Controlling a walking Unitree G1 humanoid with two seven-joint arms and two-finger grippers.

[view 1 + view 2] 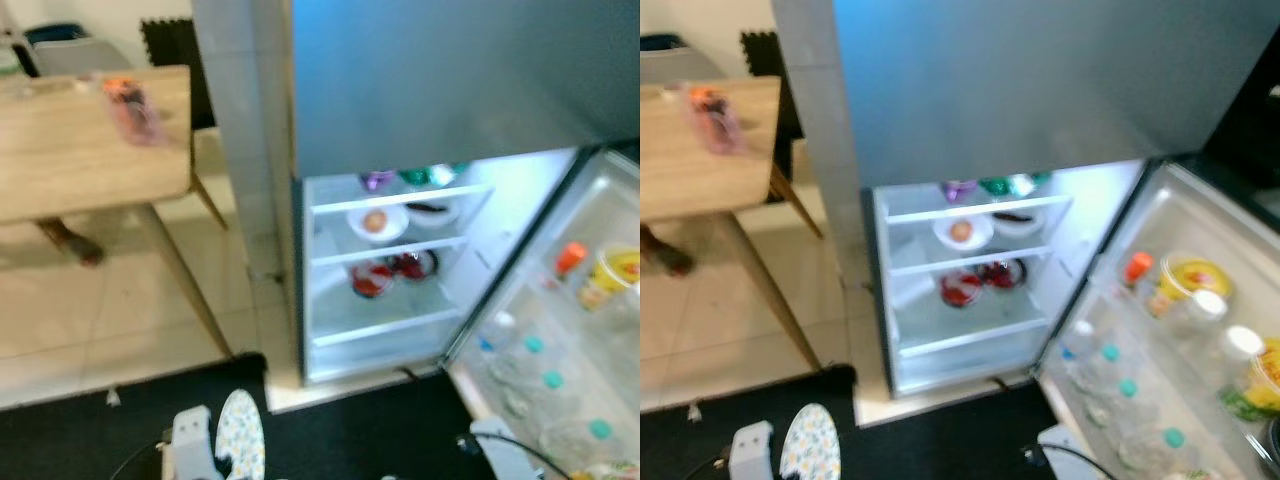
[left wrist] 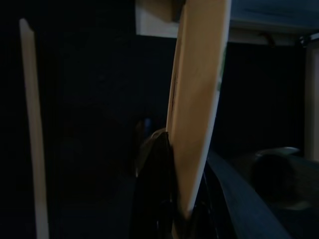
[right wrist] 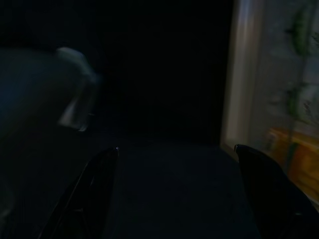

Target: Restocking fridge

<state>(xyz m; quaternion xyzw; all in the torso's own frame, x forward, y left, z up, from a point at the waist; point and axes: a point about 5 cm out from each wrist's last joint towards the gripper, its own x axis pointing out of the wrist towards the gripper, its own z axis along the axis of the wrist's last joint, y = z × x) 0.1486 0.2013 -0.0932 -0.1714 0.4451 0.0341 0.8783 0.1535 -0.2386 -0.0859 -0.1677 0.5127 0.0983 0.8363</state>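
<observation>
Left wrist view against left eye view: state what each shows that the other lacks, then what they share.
The left wrist view alone shows the left gripper from close up, its black fingers clamped on the plate's pale edge. The left eye view alone shows the wooden table, the lit shelves with a bowl, and the door bottles. Both share the plate, seen flat and patterned low in the eye view, and the open fridge.

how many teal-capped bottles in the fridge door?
3 clear plastic bottles with teal caps in the open door's lower rack: one nearest the hinge, one in the middle, one nearest the outer edge. The picture is blurred, so others may be hidden.
</observation>
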